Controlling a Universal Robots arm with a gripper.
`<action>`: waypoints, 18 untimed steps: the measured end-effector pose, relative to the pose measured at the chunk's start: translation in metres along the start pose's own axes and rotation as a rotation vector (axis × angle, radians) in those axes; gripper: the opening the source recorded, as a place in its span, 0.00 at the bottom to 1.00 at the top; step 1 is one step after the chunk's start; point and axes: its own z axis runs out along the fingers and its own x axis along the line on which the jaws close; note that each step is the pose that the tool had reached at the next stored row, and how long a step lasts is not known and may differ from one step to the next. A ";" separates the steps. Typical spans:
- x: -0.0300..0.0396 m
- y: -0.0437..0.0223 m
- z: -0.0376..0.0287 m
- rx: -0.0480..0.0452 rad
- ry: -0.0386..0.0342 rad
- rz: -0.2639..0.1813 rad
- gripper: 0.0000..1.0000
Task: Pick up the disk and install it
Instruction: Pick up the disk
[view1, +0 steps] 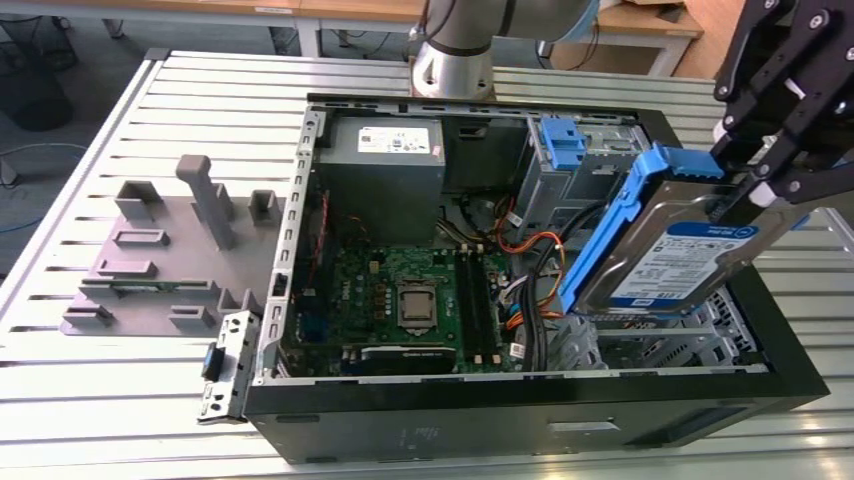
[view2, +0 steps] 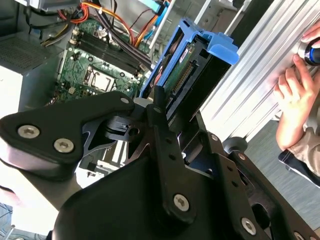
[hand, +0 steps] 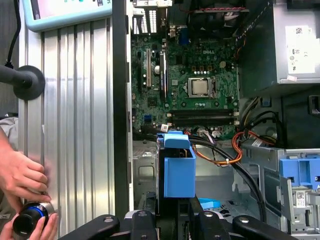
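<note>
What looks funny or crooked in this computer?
The disk hangs tilted above the open computer case, one end gripped by the tool, not seated in any bay. That fits a disk partway through being installed. Nothing looks broken or spilled.

Pretty clearly a robotics lab or workshop: slotted aluminium bench (view1: 107, 385), robot arm (view1: 451, 55) standing at its far edge, opened PC tower (view1: 441, 432) on top, grey jig (view1: 160, 250) beside it, wooden desks (view1: 360, 10) behind.
</note>
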 end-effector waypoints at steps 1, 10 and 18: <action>-0.0001 -0.0024 -0.0001 -0.0002 0.0000 0.000 0.35; -0.0002 -0.0081 0.0003 0.0164 -0.0010 0.000 0.35; -0.0004 -0.0097 0.0023 0.0230 -0.0010 0.000 0.35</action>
